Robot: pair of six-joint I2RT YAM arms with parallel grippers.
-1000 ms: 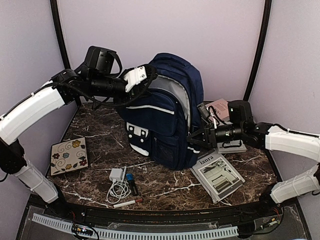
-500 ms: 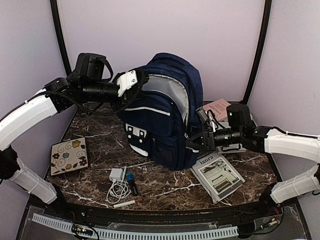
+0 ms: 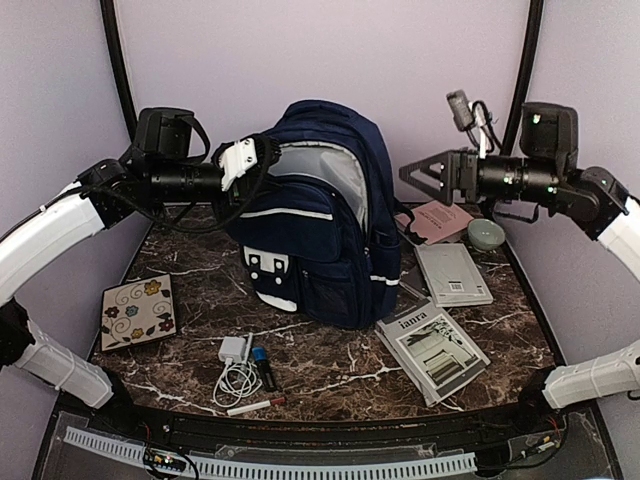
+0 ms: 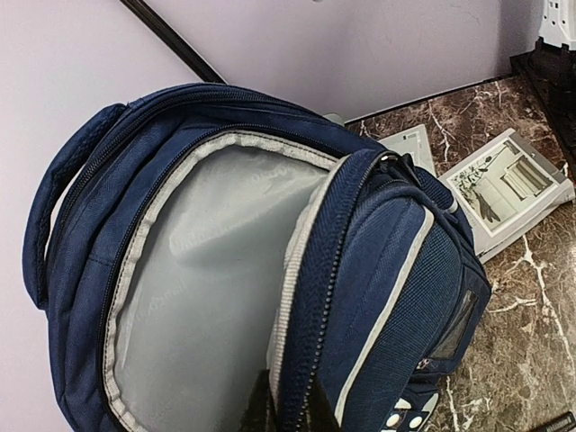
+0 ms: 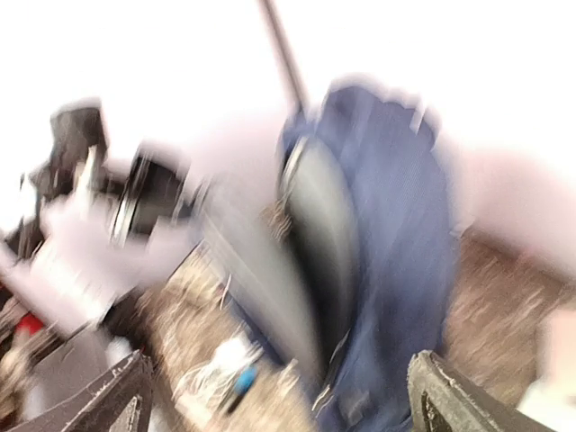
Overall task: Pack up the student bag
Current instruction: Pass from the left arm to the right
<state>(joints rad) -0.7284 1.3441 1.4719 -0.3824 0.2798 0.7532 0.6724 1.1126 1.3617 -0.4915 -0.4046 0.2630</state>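
Observation:
The student bag (image 3: 318, 235), dark navy with white stripes, stands upright in the middle of the table, its main compartment unzipped and the grey lining (image 4: 193, 288) showing. My left gripper (image 3: 266, 160) is shut on the zipper edge of the bag's front panel (image 4: 310, 297) at the top left and holds it away from the back. In the left wrist view the left gripper (image 4: 288, 412) pinches that edge at the bottom of the frame. My right gripper (image 3: 418, 178) hangs open and empty in the air to the right of the bag's top. The right wrist view is blurred, with the bag (image 5: 396, 225) ahead of the spread fingers (image 5: 450, 396).
Left of the bag lies a floral tile (image 3: 138, 311). In front are a white charger with cable (image 3: 236, 365), a blue-capped item (image 3: 260, 358) and a marker (image 3: 255, 405). To the right lie a magazine (image 3: 433, 350), a grey booklet (image 3: 452, 273), a pink book (image 3: 437, 219) and a green round bowl (image 3: 486, 233).
My right gripper let go of the bag's right side, opened wide and rose up to the right. My left gripper drew the front panel's edge slightly to the left.

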